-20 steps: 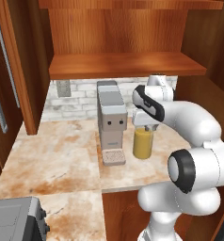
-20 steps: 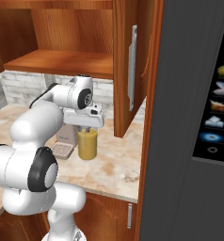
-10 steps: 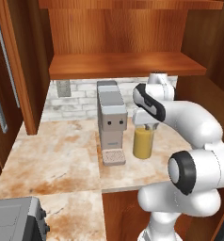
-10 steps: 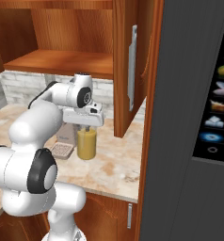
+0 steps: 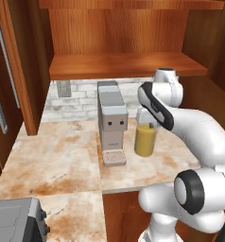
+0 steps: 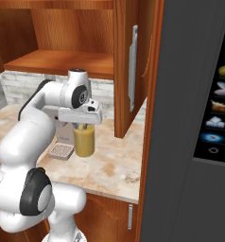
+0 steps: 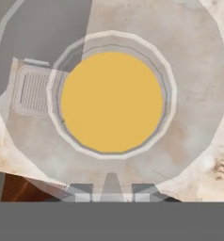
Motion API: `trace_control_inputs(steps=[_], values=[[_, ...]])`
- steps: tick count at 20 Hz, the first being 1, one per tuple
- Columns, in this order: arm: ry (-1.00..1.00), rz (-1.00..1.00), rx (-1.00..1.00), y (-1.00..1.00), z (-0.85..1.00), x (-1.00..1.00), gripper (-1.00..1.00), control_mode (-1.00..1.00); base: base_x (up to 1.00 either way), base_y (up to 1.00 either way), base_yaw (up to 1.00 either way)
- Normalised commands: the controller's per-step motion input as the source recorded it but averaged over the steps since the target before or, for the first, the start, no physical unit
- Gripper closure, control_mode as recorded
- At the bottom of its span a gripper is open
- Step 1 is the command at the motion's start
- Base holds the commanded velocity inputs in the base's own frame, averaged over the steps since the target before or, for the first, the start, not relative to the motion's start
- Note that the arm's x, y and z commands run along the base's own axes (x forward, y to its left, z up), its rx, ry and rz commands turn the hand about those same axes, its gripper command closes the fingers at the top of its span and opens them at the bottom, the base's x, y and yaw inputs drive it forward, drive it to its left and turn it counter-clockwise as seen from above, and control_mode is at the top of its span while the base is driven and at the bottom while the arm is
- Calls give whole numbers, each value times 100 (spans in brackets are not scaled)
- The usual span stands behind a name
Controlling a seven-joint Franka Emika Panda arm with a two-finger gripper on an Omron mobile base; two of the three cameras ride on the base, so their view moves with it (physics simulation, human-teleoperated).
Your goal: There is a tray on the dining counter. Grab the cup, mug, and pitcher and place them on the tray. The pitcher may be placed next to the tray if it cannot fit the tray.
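**One pitcher under the hand, just off the marble counter**

A marble-look counter (image 5: 62,160) under wooden shelving has one pitcher (image 5: 145,139) of orange liquid hanging just above it, just beside one grey coffee machine (image 5: 112,120). The arm bends over, its gripper (image 6: 83,125) pointing straight down at the pitcher's rim. The fingertips are hard to make out, but the jaws grip the glass.

Base views flank pitcher (image 5: 145,140); hand view (overhead) close.
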Motion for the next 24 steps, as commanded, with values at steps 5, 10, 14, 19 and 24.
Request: trace_control_inputs(steps=[5, 10, 14, 19, 24], values=[[-9, 5, 0, 0, 20, -35, 100, -100, 0, 0, 0], [-6, 1, 0, 0, 34, -12, 100, -100, 0, 0, 0], [0, 0, 0, 0, 40, 0, 100, -100, 0, 0, 0], [0, 0, 0, 0, 38, 0, 100, -100, 0, 0, 0], [0, 0, 0, 0, 26, 0, 100, -100, 0, 0, 0]])
